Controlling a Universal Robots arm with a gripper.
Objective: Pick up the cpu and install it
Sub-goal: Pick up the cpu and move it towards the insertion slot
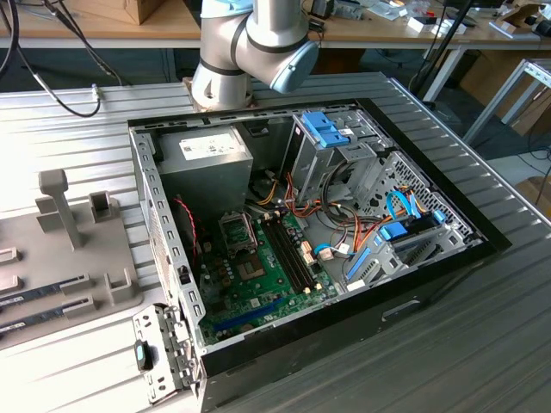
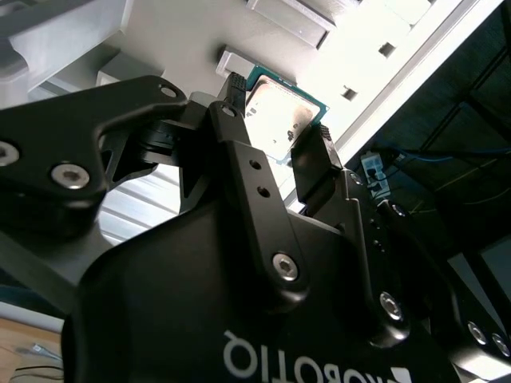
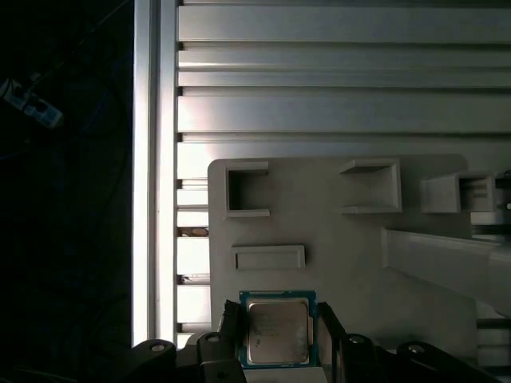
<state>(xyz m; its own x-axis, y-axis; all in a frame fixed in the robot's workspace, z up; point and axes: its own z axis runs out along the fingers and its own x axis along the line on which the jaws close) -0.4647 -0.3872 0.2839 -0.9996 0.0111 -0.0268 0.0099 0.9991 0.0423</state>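
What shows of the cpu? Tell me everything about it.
The cpu is a small flat square chip with a plain silver-grey metal top and a thin green board edge around it. In both wrist views it sits between the gripper's black fingers, which close on two opposite edges, over the pale grey holder plate. Whether it rests on the plate or is lifted cannot be told.

Showing silver-grey ringed in green on the cpu [image 3: 277,333], matte black on the gripper [image 3: 279,341], pale grey ribbing on the table [image 3: 319,80], green on the motherboard [image 1: 267,297], blue on the drive clips [image 1: 328,129]
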